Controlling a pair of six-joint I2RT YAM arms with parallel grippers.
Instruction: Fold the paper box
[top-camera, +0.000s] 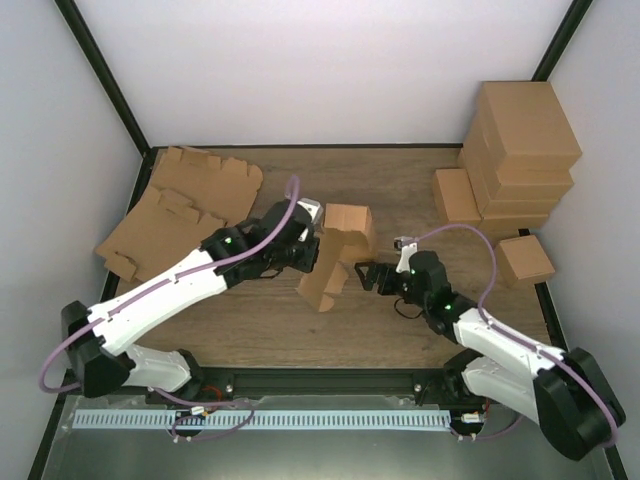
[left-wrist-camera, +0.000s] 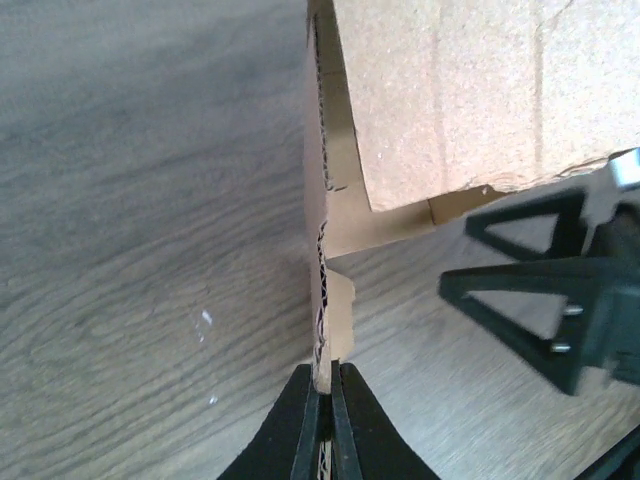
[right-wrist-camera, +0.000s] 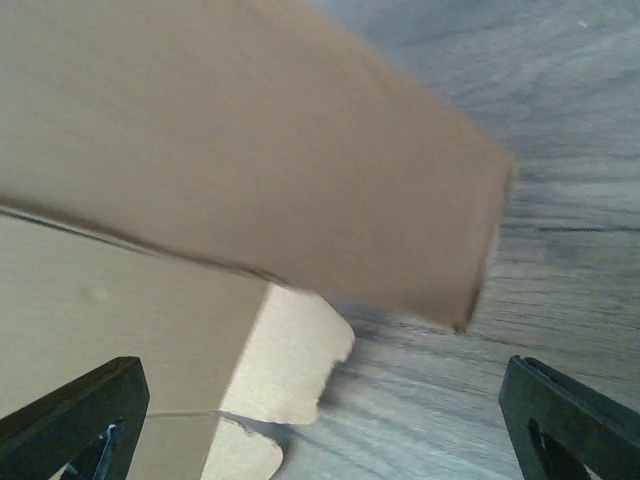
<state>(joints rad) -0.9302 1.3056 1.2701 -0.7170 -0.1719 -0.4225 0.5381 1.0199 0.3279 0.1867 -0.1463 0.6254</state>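
Closest in, my left gripper (left-wrist-camera: 322, 388) is pinched tight on a flap edge of the paper box (top-camera: 335, 255), which stands half-formed mid-table (top-camera: 420, 190). My right gripper (top-camera: 364, 274) gapes wide, empty (just right of it). I judge we're raising walls; next, push that loose panel inward.

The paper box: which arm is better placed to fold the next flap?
Probably right. The left hand is shut on the paper box edge, holding it; the right hand is open, free beside it.
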